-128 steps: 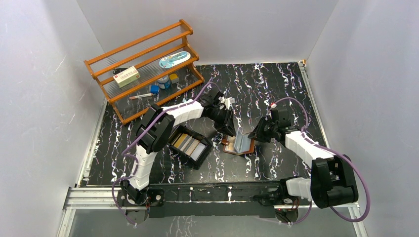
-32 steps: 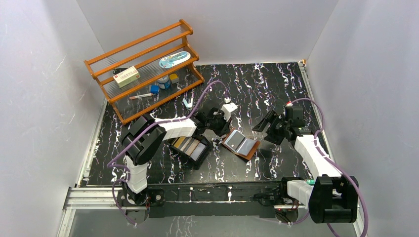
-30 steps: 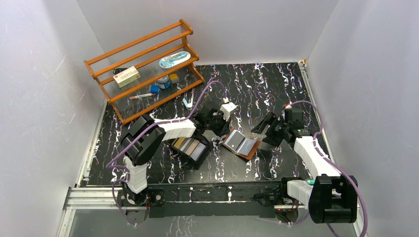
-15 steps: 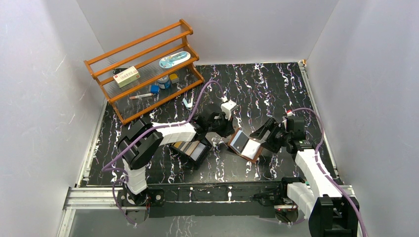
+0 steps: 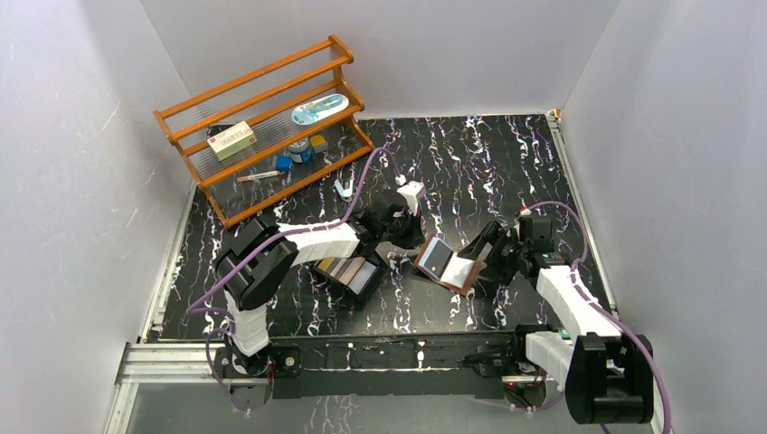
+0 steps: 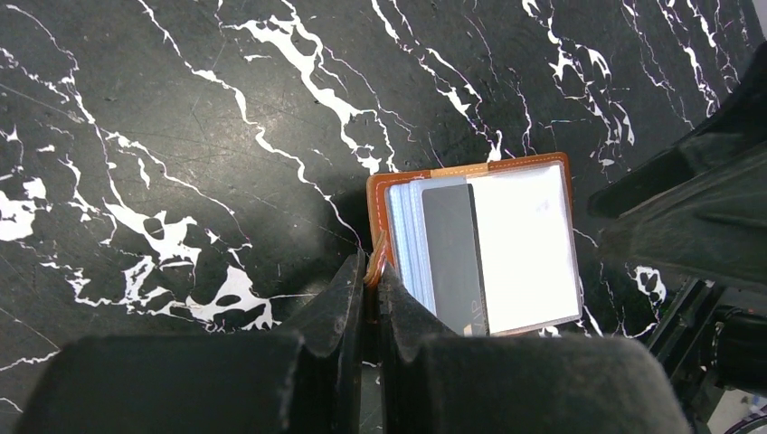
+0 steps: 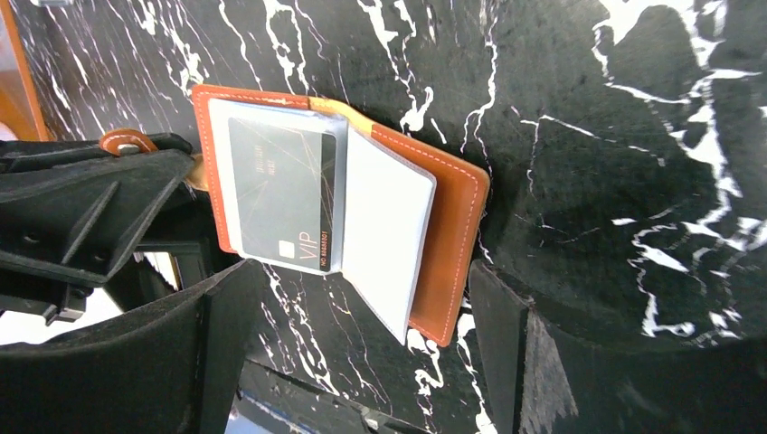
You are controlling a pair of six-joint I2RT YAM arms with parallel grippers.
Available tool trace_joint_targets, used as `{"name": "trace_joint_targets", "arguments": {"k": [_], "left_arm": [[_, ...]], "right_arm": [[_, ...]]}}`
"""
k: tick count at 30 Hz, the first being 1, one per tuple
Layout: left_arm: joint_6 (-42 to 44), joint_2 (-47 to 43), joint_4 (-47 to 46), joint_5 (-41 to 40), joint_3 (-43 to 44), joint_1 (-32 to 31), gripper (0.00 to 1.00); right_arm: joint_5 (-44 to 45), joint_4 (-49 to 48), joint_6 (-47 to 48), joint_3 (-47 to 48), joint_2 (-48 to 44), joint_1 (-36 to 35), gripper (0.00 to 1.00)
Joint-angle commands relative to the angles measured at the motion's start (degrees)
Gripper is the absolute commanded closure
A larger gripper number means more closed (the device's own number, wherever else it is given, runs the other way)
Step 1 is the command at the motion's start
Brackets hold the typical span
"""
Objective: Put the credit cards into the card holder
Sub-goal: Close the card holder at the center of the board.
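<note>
Card holder (image 5: 446, 265) was open on the black marbled table (image 5: 470, 154), between the two claws and just right of the black tray (image 5: 371, 291). Brown leather cover faced down, clear inner sleeves faced up and were fanned apart.

- Left claw (image 5: 416, 253): closed, fingers (image 6: 348, 294) pinched together on the holder's left edge by the small leather tab. In the left wrist view the claw (image 6: 373, 276) gripped the holder (image 6: 375, 208) near the middle of the left side of its orange-brown rim. That side looked slightly raised off the table; could not confirm.
- Right claw (image 5: 484, 253): fully open, gripping nothing. In the right wrist view its fingers (image 7: 226, 344) stood on either side of the holder (image 7: 452, 226), apart from it, with the claw (image 7: 366, 271) over the right half.
- One dark grey card (image 7: 280, 194) marked "VIP" sat inside a clear sleeve on the left half of the holder; also seen in the left wrist view (image 6: 452, 262). The sleeve beside it showed plain white.
- More cards (image 5: 344, 268), silver-grey and tan, lay side by side in the tray.
- Wooden rack (image 5: 262, 127) with small items stood at the far left of the table, well apart from the holder.
</note>
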State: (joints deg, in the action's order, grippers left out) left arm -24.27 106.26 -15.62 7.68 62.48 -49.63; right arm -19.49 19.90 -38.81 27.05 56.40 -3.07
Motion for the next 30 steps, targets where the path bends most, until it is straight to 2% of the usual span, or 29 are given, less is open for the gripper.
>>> {"name": "trace_joint_targets", "arguments": {"k": [1, 9, 12, 15, 19, 25, 30], "left_arm": [[-3.47, -2.52, 0.54, -0.55, -0.84, 0.05, 0.98], [-3.9, -1.64, 2.13, -1.81, -1.8, 0.0, 1.0], [-3.98, -2.01, -0.09, -0.96, -3.02, -0.01, 1.0], [-4.39, -1.93, -0.98, 0.73, -3.17, -0.01, 1.0], [-3.7, -2.88, -8.47, 7.13, -5.51, -0.29, 0.98], [-1.0, -1.94, -15.54, 17.73, -5.81, -0.43, 0.97], [-0.2, 0.45, -21.25, 28.52, -5.03, -0.46, 0.96]], "right_arm": [[-7.49, -9.12, -0.01, -2.77, 3.88, 0.15, 0.07], [-5.8, -11.2, -1.86, -6.11, -0.21, 0.13, 0.05], [-9.1, -15.86, -3.64, -9.61, -0.05, 0.17, 0.06], [-13.22, -18.47, -4.46, -9.3, 0.32, 0.09, 0.12], [-17.09, -20.68, -4.53, -6.76, 0.07, 0.13, 0.16], [-21.93, -21.42, -5.05, -3.35, 1.7, 0.14, 0.3], [-22.36, -22.73, -6.73, -3.97, 0.26, 0.11, 0.32]]}}
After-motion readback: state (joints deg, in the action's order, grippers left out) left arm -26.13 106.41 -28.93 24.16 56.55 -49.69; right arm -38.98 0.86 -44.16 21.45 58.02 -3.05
